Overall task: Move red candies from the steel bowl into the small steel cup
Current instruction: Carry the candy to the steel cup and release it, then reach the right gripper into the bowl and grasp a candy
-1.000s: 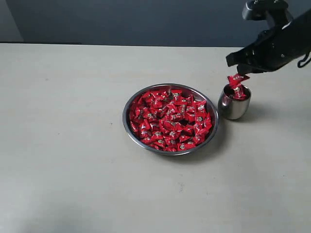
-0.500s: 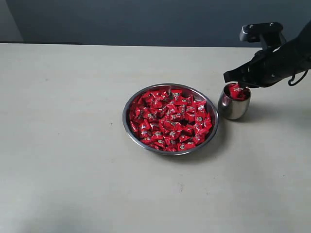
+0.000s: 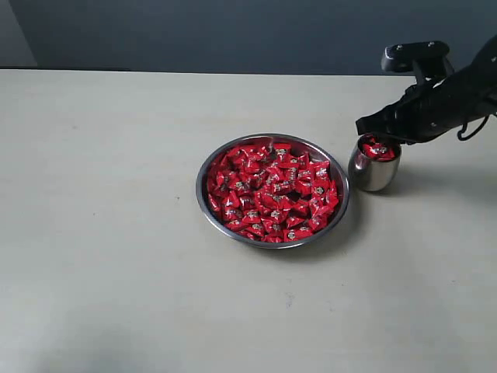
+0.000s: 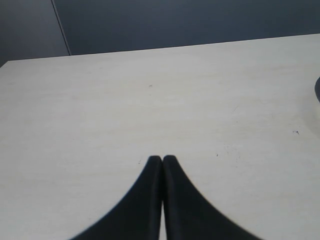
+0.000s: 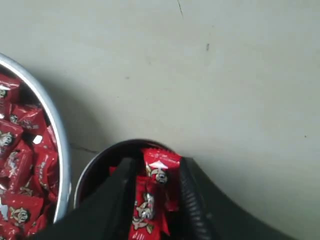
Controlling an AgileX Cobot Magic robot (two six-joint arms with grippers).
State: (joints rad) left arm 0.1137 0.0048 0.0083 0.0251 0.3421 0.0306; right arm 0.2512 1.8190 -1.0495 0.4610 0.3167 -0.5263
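Observation:
The steel bowl [image 3: 198, 186] sits mid-table, heaped with red candies [image 3: 272, 190]. To its right stands the small steel cup [image 3: 373, 172] with a few red candies [image 3: 378, 148] in it. My right gripper [image 3: 380, 129] hangs just over the cup's mouth. In the right wrist view its jaws [image 5: 156, 172] stand apart, open, with candies [image 5: 159, 167] lying loose between them inside the cup [image 5: 87, 172]; the bowl's rim [image 5: 56, 132] shows beside it. My left gripper [image 4: 162, 159] is shut on nothing over bare table and is out of the exterior view.
The pale tabletop [image 3: 109, 233] spreads wide to the left of the bowl and in front of it. A dark wall [image 3: 233, 35] runs behind the table's far edge. The cup stands close to the bowl's right rim.
My right gripper came down from above the cup to its mouth. The candy that hung from its shut jaws now lies in the cup, and the jaws have opened.

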